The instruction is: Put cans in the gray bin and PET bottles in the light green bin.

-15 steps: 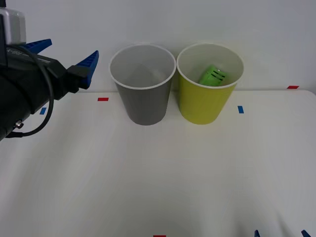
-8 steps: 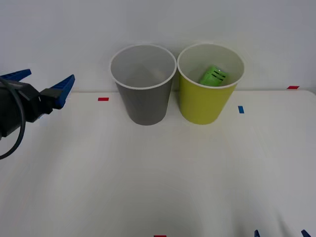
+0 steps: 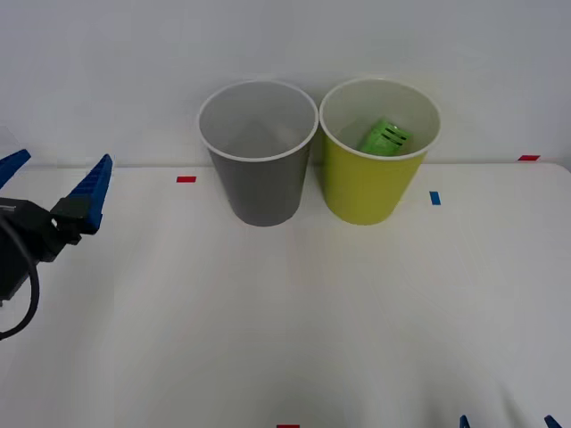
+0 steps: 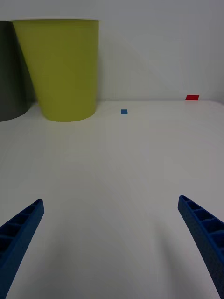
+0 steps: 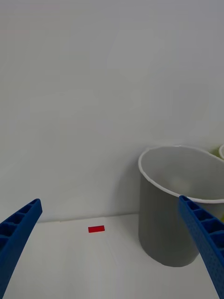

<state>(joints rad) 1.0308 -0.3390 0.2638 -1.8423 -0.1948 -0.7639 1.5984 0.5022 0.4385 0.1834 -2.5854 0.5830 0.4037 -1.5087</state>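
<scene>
End effector of the left arm [image 3: 49, 183] is seen at the left edge of the front view, drawn back and lower than a second ago, when it stood close beside the gray bin [image 3: 259, 152] at rim height. Its blue fingers are spread wide and nothing is held between them. From the left wrist view the gray bin [image 5: 179, 215] is looked at from well apart, with a red marker [image 5: 96, 229] on the tabletop [image 3: 285, 321] to the left of it.

The green-labelled PET bottle [image 3: 385, 137] is found lying tilted inside the light green bin [image 3: 375, 183], where it has not shifted over the last second. The two bins stand just beside each other at the far edge of the tabletop, the gray one apparently with nothing in it, though its floor cannot be fully checked.

The right end effector [image 4: 112, 243] is parked low at the near right, fingers wide apart and empty, facing the light green bin [image 4: 60, 70].

The retreat is judged to mean that the bottle has been delivered; no can is visible on the tabletop, so the sorting appears complete or awaiting further items.
</scene>
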